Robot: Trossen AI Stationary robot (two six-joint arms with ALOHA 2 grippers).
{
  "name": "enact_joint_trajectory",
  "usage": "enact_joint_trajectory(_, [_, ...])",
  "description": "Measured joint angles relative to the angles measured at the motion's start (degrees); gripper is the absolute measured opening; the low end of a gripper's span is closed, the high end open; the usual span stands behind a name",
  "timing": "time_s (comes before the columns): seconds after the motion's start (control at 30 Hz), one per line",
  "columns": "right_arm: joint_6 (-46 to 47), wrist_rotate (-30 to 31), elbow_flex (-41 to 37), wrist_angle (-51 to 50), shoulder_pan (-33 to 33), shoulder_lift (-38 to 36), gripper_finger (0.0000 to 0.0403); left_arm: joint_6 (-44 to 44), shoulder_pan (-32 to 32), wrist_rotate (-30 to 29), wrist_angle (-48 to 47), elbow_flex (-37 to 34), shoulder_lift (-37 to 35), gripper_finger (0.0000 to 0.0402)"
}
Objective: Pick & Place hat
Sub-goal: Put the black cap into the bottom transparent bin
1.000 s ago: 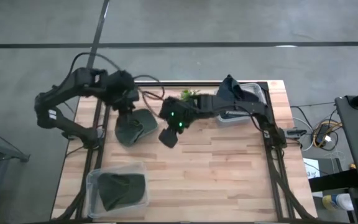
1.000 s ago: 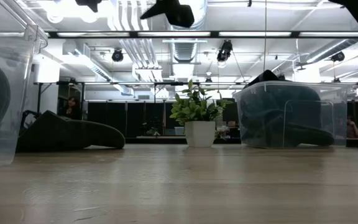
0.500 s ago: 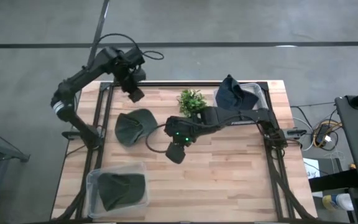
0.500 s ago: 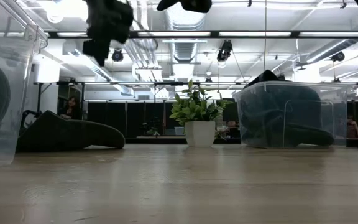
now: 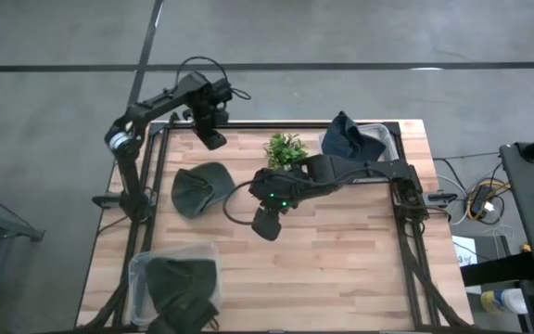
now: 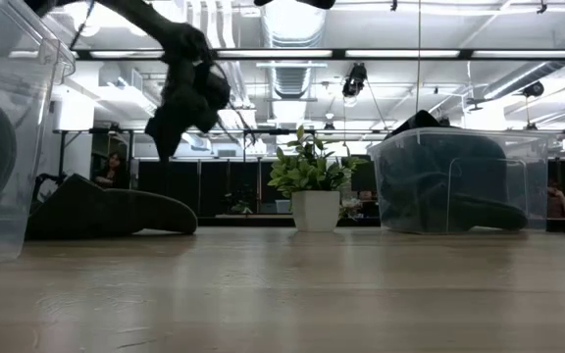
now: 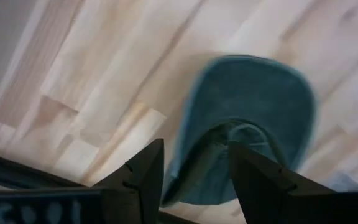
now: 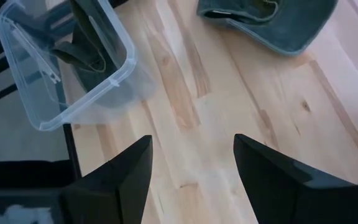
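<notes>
On desk (image 5: 341, 241) left side, hat (image 5: 200, 189) lying loose, brim up, ungrasped. Left claw (image 5: 213, 139) raised near far edge, released, empty. Right claw (image 5: 266, 224) mid-desk, released, empty, aimed toward near-left bin (image 5: 141, 276) holding another hat; likely repositioning for pick.

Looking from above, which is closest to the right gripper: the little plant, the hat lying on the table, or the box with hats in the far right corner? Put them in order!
From the right gripper, open over the table's middle:
1. Potted plant, just behind it, and loose green hat, to its left: too close to call.
2. Clear bin of hats, at the far right corner.
</notes>
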Motion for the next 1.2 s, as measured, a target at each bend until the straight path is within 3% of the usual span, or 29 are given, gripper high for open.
enact_joint_trajectory(0.4, [-0.04, 0.19, 1.55, 0.44, -0.42, -0.35, 0.0219, -0.73, 0.83, -0.78, -0.3, 0.18, 9.96, 0.017])
enact_joint_trajectory(0.77, [-1.81, 0.15, 1.9, 0.37, -0.94, -0.63, 0.0219, -2.75, 0.77, -5.08, -3.49, 2.18, 7.15, 0.017])
enact_joint_trajectory(0.83, [-2.16, 0.17, 1.89, 0.37, -1.1, -0.63, 0.0219, -5.8, 0.3, -1.38, -3.42, 2.27, 6.48, 0.017])
enact_joint_trajectory(0.97, [-3.3, 0.13, 1.9, 0.37, -1.05, -0.63, 0.0219, -11.44, -1.67, 11.61, -3.14, 1.68, 4.79, 0.017])
enact_joint_trajectory(1.1, [-4.28, 0.05, 1.9, 0.35, -1.05, -0.78, 0.0219, -13.62, -3.95, 12.85, -3.12, 1.18, 4.62, 0.017])
enact_joint_trajectory(1.2, [-4.9, 0.05, 1.9, 0.23, -0.91, -0.95, 0.0219, -16.26, -5.3, 10.32, -3.02, 0.84, 4.48, 0.017])
